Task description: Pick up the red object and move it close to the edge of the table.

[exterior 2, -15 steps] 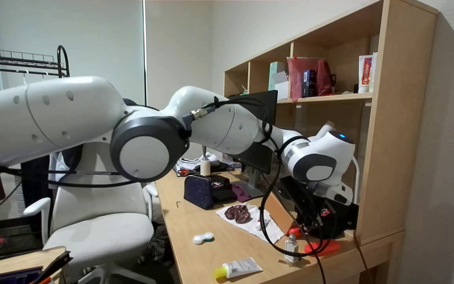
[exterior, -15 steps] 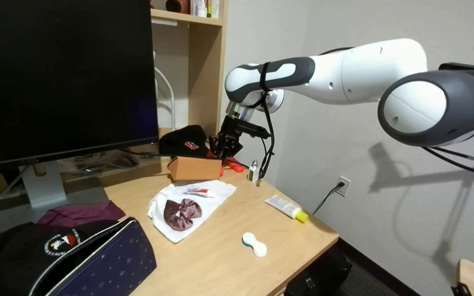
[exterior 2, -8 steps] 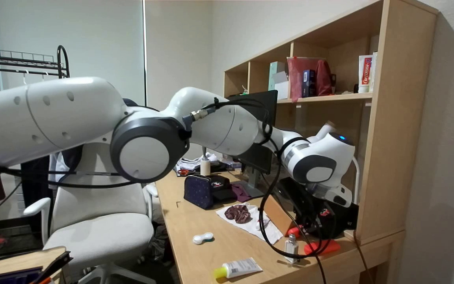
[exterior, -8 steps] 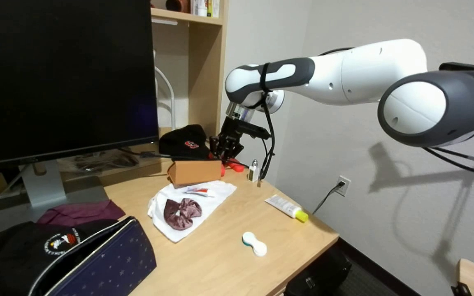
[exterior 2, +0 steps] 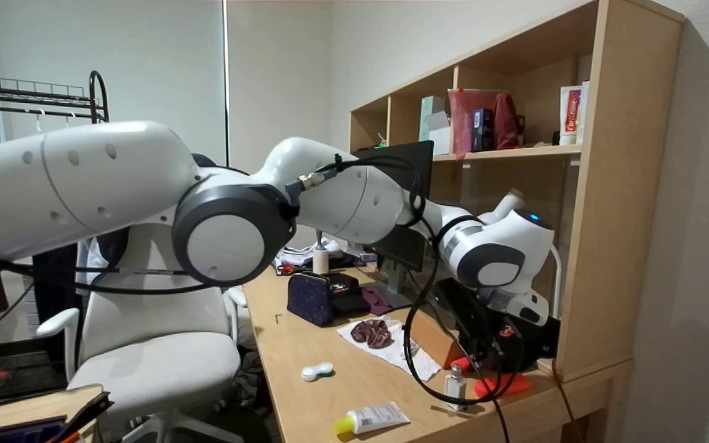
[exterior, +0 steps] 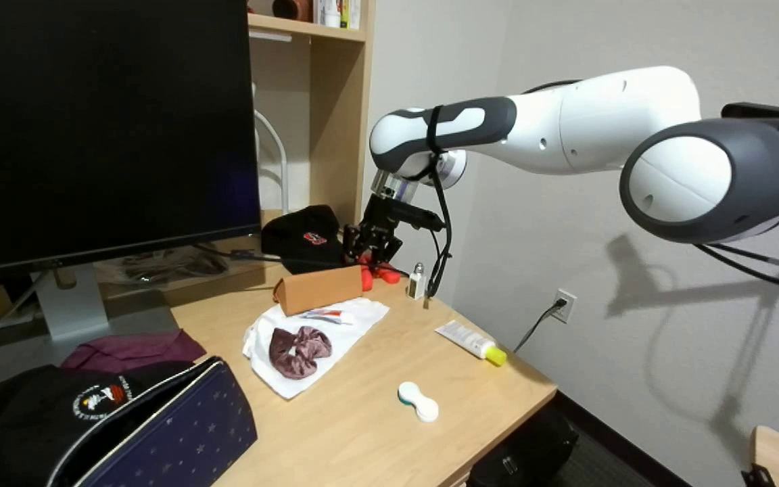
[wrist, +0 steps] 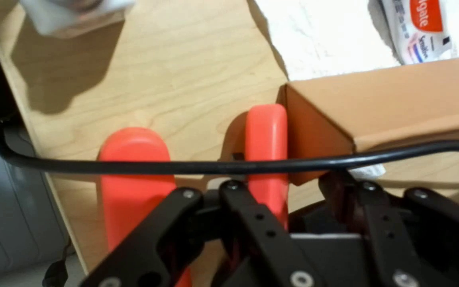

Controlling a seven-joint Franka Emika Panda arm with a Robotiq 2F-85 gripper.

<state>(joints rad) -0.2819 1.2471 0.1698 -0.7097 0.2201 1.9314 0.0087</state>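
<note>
Two bright red bars with rounded ends lie side by side on the tan table (wrist: 181, 79). The wider bar (wrist: 134, 199) is near the table edge; the narrower bar (wrist: 267, 135) is beside the orange-brown case. Whether they join into one red object is hidden under the gripper. In both exterior views the wider bar (exterior: 389, 276) also shows (exterior 2: 505, 386). My gripper (wrist: 276, 182) is open and low over them, pointing down. The narrower bar runs between its fingers, closer to the left finger (wrist: 229, 195). I cannot tell if they touch.
The orange-brown case (wrist: 393, 99) lies right against the narrower bar. A black cable (wrist: 197, 167) hangs across the jaws. A small bottle (exterior: 416, 283) stands nearby. A black cap (exterior: 305, 233) is behind. A white cloth (exterior: 349, 321) holds a toothpaste tube (wrist: 416, 36).
The orange-brown case has shifted and turned toward the cloth and toothpaste. My gripper has moved only slightly lower; more red shows beneath it.
</note>
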